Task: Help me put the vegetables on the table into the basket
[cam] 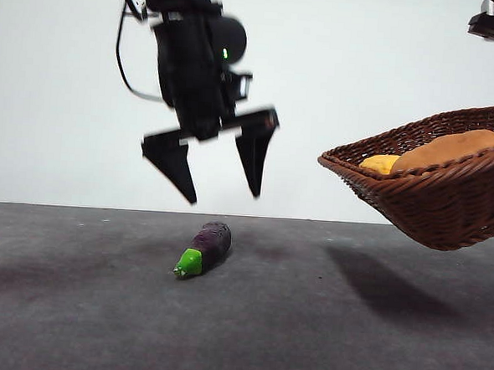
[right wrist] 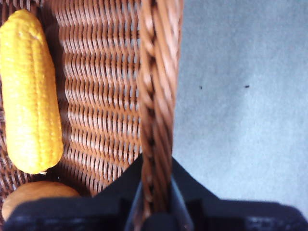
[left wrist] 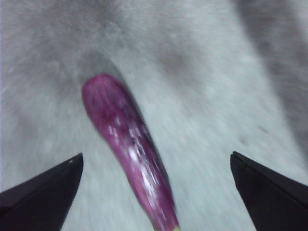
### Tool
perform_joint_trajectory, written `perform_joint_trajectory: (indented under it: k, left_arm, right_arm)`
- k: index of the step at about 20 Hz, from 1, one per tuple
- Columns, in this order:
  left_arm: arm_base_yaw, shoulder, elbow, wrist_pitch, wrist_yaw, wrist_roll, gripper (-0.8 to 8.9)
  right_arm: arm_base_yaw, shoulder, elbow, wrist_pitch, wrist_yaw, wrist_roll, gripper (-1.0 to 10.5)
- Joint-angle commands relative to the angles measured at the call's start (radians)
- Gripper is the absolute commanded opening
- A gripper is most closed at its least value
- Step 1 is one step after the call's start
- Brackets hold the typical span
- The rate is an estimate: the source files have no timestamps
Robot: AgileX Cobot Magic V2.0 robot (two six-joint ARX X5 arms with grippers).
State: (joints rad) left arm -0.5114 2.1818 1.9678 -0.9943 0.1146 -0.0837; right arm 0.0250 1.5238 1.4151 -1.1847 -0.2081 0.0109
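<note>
Eggplant [cam: 205, 247] is seen lying on the table [cam: 72, 308] near centre, green stem end toward the camera, purple body angled away; it is the one vegetable not yet in the basket. Left gripper [cam: 222, 188] is held above it, apart from it, jaws spread wide; in the left wrist view the eggplant [left wrist: 127, 149] is framed between the jaws but lengthwise, not across them. Basket [cam: 448, 193] is held lifted off the table at right, tilted, its braided rim [right wrist: 156, 96] pinched by the right gripper [right wrist: 156, 202], jaws closed narrow on it. Corn [cam: 380, 164] and potato [cam: 446, 147] are carried inside. Risks, judged: a glossy tapered body could be squeezed out if the jaws close off-centre or along its length; the tilted basket could shed the corn over its low edge; the rim grip could slip under load. Table surface is dark grey, matte, faintly speckled, with soft shadows under arm and basket. Far wall [cam: 51, 97] is plain white, nothing else seen.
</note>
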Motion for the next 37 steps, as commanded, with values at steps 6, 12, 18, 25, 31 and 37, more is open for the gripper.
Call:
perform_joint_trajectory:
  k: [6,12,18,25,31,37]
  left_arm:
    - [0.004,0.053,-0.010,0.046,-0.065,-0.049,6.86]
    - [0.016,0.093,-0.010,0.017,-0.063,-0.055,6.18]
    - [0.022,0.093,-0.010,0.016,-0.062,-0.043,1.44]
    - [0.022,0.093,-0.010,0.020,-0.055,-0.030,0.22]
    - [0.034,0.070,-0.007,-0.003,-0.050,0.024,0.22]
    - [0.068,-0.107,-0.006,-0.006,0.135,0.042,0.22]
  right_arm:
    - [-0.001,-0.001,-0.007,0.002,-0.008,-0.012,-0.2]
    - [-0.001,-0.001,-0.007,-0.002,-0.008,-0.013,-0.2]
    - [-0.001,-0.001,-0.007,-0.004,-0.008,-0.014,-0.2]
    - [-0.001,-0.001,-0.007,-0.020,-0.008,-0.015,-0.2]
    - [-0.001,-0.001,-0.007,-0.020,-0.008,-0.015,-0.2]
    - [-0.001,-0.001,-0.007,-0.016,-0.008,-0.013,-0.2]
